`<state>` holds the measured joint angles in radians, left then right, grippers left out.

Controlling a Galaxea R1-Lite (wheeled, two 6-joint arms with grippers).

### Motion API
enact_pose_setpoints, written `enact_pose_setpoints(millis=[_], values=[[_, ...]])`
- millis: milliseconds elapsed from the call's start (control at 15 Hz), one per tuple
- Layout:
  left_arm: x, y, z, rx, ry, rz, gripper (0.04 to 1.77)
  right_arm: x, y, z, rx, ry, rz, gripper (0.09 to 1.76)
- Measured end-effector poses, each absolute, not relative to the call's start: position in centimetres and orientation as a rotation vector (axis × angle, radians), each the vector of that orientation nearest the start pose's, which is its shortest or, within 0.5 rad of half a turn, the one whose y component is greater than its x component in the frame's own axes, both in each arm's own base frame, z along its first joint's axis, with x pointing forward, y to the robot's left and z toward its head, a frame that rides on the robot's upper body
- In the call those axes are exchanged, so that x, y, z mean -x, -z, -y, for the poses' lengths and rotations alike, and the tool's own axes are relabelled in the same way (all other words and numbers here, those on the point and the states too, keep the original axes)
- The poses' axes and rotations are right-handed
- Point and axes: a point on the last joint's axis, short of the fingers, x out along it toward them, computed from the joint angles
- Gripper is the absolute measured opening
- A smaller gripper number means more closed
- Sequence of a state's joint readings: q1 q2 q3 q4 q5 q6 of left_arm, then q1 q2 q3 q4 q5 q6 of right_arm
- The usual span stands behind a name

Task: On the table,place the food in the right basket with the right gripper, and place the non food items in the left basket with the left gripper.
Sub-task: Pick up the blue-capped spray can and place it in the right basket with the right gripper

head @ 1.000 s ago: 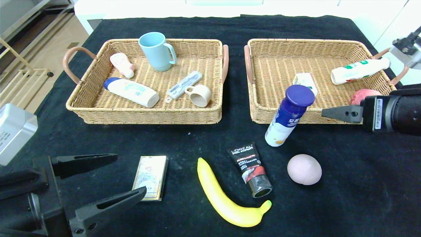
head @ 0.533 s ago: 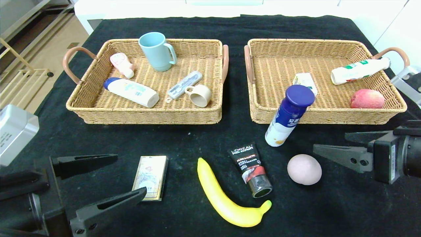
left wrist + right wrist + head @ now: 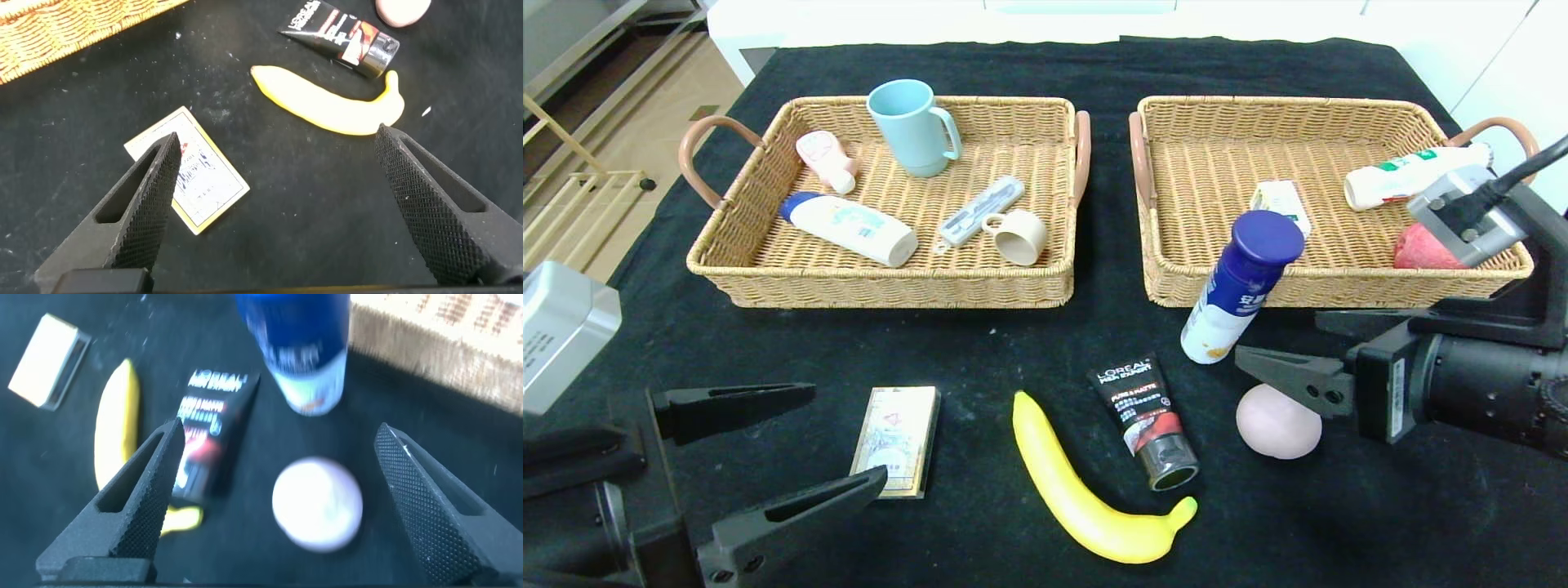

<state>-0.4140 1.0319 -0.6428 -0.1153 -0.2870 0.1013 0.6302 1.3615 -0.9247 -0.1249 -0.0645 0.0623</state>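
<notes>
On the black cloth lie a pale pink egg-shaped ball point(image 3: 1278, 420), a banana point(image 3: 1086, 490), a black tube point(image 3: 1147, 416) and a flat card box point(image 3: 896, 441). A blue-capped bottle point(image 3: 1241, 286) stands in front of the right basket point(image 3: 1339, 290). My right gripper point(image 3: 1281, 336) hangs open just above the ball. In the right wrist view the ball point(image 3: 317, 504) lies between the spread fingers of the right gripper point(image 3: 279, 429). My left gripper point(image 3: 848, 434) rests open at the near left, beside the card box point(image 3: 186, 180), with nothing between its fingers.
The left basket point(image 3: 882, 286) holds a blue mug point(image 3: 913, 126), a white lotion bottle point(image 3: 849, 229), a small cup point(image 3: 1018, 235) and other items. In the right basket lie a white bottle point(image 3: 1396, 178), an apple point(image 3: 1417, 245) and a small carton point(image 3: 1281, 200). A silver box point(image 3: 560, 327) sits at the left edge.
The right gripper has come away from the right basket's front edge, down and toward the near side, and now hangs over the pink ball. The left arm has not moved.
</notes>
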Motion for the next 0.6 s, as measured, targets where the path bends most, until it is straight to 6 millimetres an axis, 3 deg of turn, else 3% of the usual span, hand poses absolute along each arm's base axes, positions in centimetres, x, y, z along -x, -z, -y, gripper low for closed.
enact_pose_setpoints(millis=[600], values=[[-11.9, -23.4, 5.9, -0.125, 0.711, -0.236, 1.72, -21.2, -25.5, -15.8, 0.065, -0.489, -0.252, 1.70]])
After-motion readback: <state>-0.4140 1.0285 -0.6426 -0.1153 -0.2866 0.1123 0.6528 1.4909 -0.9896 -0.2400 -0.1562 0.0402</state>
